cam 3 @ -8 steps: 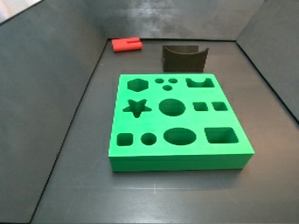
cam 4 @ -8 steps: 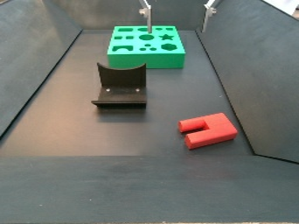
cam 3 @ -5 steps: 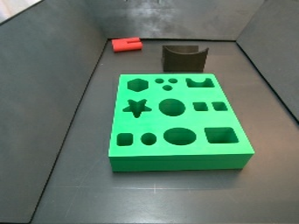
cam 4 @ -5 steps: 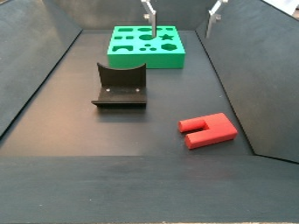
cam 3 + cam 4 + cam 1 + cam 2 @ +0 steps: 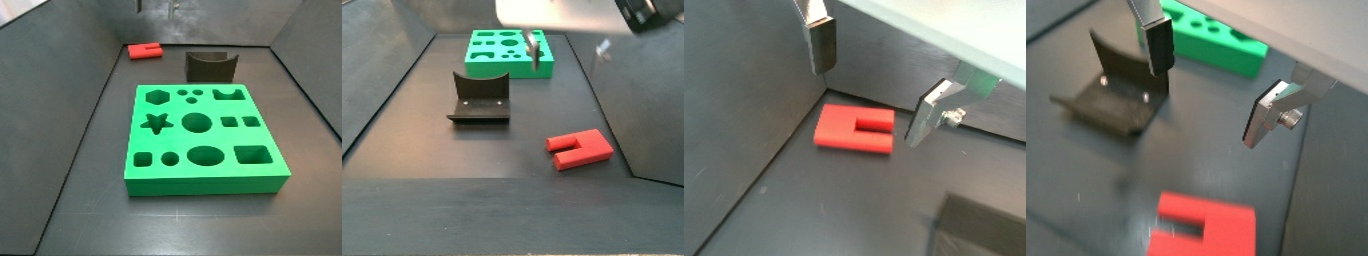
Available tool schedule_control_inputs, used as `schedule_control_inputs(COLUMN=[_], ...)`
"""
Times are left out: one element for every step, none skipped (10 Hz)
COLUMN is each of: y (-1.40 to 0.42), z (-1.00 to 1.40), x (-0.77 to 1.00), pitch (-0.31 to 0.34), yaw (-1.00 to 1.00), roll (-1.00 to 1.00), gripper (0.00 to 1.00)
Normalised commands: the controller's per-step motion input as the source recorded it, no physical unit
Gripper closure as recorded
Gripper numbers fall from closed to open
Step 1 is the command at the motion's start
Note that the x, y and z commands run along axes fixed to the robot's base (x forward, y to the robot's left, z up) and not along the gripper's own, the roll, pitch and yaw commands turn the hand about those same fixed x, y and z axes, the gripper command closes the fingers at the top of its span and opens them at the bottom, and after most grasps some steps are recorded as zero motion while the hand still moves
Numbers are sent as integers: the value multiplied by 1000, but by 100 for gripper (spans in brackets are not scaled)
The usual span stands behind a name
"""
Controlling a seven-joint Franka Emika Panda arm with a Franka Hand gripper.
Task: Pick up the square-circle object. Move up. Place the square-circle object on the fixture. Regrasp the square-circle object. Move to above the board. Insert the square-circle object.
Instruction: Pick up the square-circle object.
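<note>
In a side view, the red square-circle object (image 5: 580,151) lies flat on the dark floor nearest the camera, close to the right wall, with the dark fixture (image 5: 478,98) further back and the green board (image 5: 512,53) by the far wall. The gripper (image 5: 567,50) hangs above, its fingers spread wide with nothing between them, blurred here. Both wrist views show it sharply: the gripper (image 5: 871,85) is above the object, and only a wrist view shows its silver fingers (image 5: 1157,47) clearly.
</note>
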Motion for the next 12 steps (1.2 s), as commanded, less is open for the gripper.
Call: schedule_control_inputs(y=[709, 277, 63, 0, 6, 77, 246, 363, 366, 311, 297, 226], z=[-469, -414, -409, -440, -426, -449, -523, -489, -474, -389, -377, -363], x=[-291, -54, 0, 0, 0, 0, 0, 0, 0, 0, 0, 0], pitch=[53, 36, 24, 17, 4, 0, -46, -70, -73, -67, -56, -56], yaw=[-280, -749, -954, -1000, -986, -806, -534, -403, -394, -403, -406, -457], roll=[0, 0, 0, 0, -11, -121, -256, -296, -304, -357, -363, -363], gripper=[0, 0, 0, 0, 0, 0, 0, 0, 0, 0, 0, 0])
